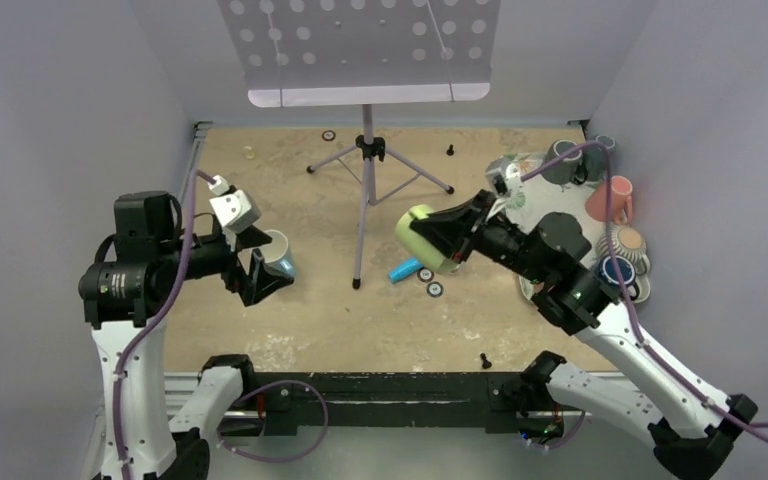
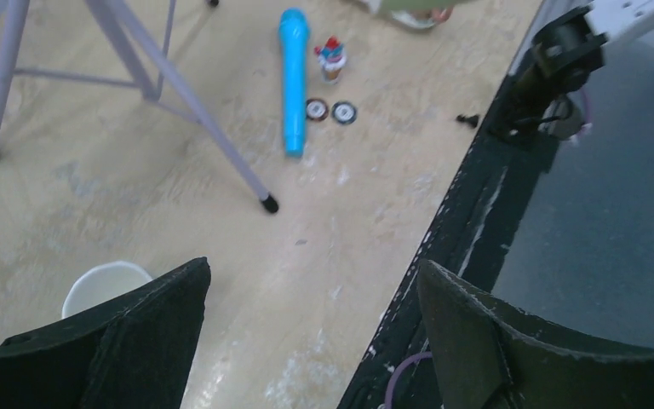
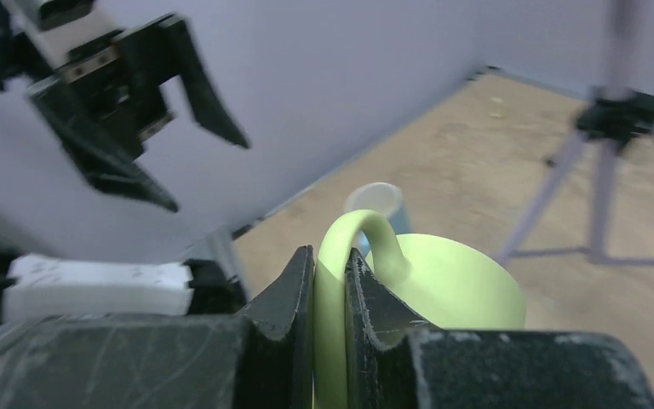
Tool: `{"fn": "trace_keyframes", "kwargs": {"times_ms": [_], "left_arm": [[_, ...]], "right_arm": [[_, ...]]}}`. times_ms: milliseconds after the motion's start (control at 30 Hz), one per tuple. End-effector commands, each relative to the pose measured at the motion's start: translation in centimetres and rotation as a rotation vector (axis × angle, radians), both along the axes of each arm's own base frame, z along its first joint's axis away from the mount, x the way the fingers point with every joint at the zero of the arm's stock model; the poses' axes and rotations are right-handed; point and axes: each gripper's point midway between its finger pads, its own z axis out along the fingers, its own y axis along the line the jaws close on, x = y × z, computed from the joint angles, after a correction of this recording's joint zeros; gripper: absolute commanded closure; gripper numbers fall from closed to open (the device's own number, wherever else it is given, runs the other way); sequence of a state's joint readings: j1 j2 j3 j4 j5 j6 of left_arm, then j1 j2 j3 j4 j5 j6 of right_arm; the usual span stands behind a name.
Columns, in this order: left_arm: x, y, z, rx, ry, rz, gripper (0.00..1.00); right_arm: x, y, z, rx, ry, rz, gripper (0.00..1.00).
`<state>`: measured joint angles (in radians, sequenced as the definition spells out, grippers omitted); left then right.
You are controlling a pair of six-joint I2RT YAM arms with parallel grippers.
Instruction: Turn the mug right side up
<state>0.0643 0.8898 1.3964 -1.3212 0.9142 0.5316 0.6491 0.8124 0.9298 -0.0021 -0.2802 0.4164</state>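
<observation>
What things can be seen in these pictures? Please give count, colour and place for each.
green mug: one, pale green, lifted above the table, handle in the right claw
cup: one, white and blue, on the table by the left claw
tube: one, bright blue, lying mid-table
round discs: two, black and white, beside the tube
small figure: one, red and blue, beside the tube
music stand: one, pale grey, at the back
mugs: several, mixed colours, heaped at the far right
table: one, sandy
left claw: black, open, empty
right claw: black, shut on the green mug's handle
</observation>
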Motion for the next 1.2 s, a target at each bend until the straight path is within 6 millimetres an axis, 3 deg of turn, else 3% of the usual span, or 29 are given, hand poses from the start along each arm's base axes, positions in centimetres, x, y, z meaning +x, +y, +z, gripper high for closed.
{"fn": "trace_keyframes", "kwargs": {"times_ms": [0,200,333,533,667,767,867,933,967,1000,1067,1167], "left_arm": [[-3.3,-3.4,5.5,-0.24,-0.005,-0.166,0.05],[-2.5,-4.2,7.5,-0.322,-0.055,-0.169,0.06],[-3.5,-5.0,8.2,-0.369,-0.076,-0.272,0.07],[-1.7,-5.1,6.9,-0.38,0.001,-0.249,0.2],[-1.5,-5.5,7.0,-0.416,-0.004,-0.324,0.4],[-0.7,-5.6,7.2,-0.43,0.004,-0.326,0.7],[-1.5,-5.7,6.7,-0.437,0.031,-0.358,1.0],[-1.1,-5.4,5.7,-0.401,0.039,-0.307,1.0],[-0.6,-5.0,4.7,-0.358,0.048,-0.252,1.0],[-0.1,-4.4,3.7,-0.301,0.043,-0.204,1.0],[0.9,-2.7,1.0,-0.15,0.056,-0.095,1.0],[2.4,1.4,-2.6,0.095,0.064,0.101,1.0]], "right_arm": [[-5.7,4.2,9.4,0.229,-0.266,0.236,1.0],[-9.6,8.8,13.7,0.378,-0.356,0.479,1.0],[-10.3,11.4,14.5,0.407,-0.359,0.573,1.0],[-10.5,12.6,15.0,0.455,-0.378,0.614,1.0],[-9.4,14.5,14.0,0.436,-0.351,0.615,1.0],[-9.3,15.1,13.3,0.432,-0.344,0.633,1.0],[-7.8,15.4,12.4,0.386,-0.335,0.553,1.0],[-5.7,15.9,11.0,0.312,-0.281,0.452,1.0],[-4.5,15.9,10.3,0.275,-0.251,0.395,0.94],[-3.3,15.8,9.4,0.234,-0.209,0.33,0.69],[-1.3,15.3,7.4,0.16,-0.127,0.219,0.31],[1.5,13.8,5.0,0.077,-0.044,0.041,0.24]]}}
